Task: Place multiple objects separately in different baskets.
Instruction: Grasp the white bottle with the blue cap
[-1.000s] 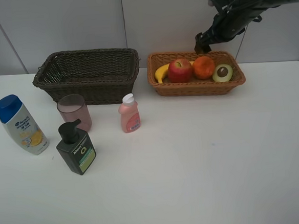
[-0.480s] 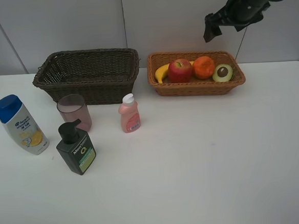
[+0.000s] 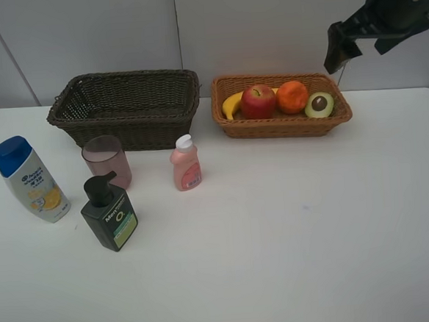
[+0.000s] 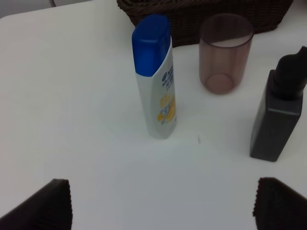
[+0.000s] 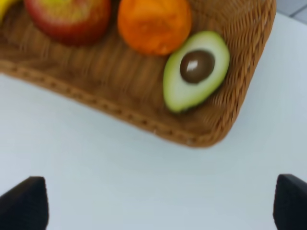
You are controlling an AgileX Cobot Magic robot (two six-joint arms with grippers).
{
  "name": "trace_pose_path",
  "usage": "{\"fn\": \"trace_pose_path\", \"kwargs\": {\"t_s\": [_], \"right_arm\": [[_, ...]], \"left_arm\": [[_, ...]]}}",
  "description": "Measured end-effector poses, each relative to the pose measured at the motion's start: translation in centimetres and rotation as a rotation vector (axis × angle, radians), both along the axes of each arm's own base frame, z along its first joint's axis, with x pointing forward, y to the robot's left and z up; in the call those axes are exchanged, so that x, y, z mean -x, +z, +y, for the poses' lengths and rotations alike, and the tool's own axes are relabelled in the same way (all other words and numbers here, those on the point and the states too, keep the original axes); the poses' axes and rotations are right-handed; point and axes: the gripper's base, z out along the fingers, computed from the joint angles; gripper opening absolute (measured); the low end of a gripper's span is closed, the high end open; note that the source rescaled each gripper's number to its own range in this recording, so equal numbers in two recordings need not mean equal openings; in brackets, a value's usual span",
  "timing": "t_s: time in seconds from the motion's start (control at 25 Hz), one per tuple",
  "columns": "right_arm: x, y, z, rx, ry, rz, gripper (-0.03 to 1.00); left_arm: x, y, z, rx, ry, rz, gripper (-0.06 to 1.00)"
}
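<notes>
The light orange-tan wicker basket (image 3: 286,129) sits at the back right of the white tabletop (image 3: 293,229) and holds all four pieces of fruit. The yellow banana (image 3: 232,104) is at its left end, then come the red apple (image 3: 257,101), the orange (image 3: 292,96) and, at the right end, the avocado half (image 3: 319,105) with its pit facing up. The deep dark brown wicker basket (image 3: 127,126) stands just beside it on the left. In front of that basket four toiletries stand upright on the tabletop, apart from one another: the white blue-capped shampoo bottle (image 3: 30,181) farthest left, the pink translucent cup (image 3: 107,162) close to the basket's front wall, the dark pump bottle (image 3: 109,212) just in front of the cup, and the small pink bottle (image 3: 186,163) nearer the middle. The right pincer (image 3: 334,53) hangs in the air above and beyond the right end of the light basket, and its wrist view looks down on the avocado half and orange, jaws spread wide and gripping nothing. The left pincer (image 4: 160,206) is out of the high view — its wrist camera shows it released too, fingertips far apart, facing the shampoo bottle, cup and pump bottle.
</notes>
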Motion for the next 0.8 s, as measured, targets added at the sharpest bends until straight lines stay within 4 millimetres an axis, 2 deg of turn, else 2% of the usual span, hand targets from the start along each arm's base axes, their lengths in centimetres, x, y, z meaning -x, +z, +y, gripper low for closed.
{"fn": "trace_pose_path", "kwargs": {"t_s": [0.48, 0.8], "right_arm": [[12.4, -0.6, -1.7, -0.045, -0.021, 0.016, 1.0], [19.2, -1.9, -2.7, -0.103, -0.083, -0.041, 1.0]], "left_arm": [[0.0, 0.0, 0.0, 0.0, 0.0, 0.0, 1.0], [0.0, 0.0, 0.0, 0.0, 0.0, 0.0, 1.0]]}}
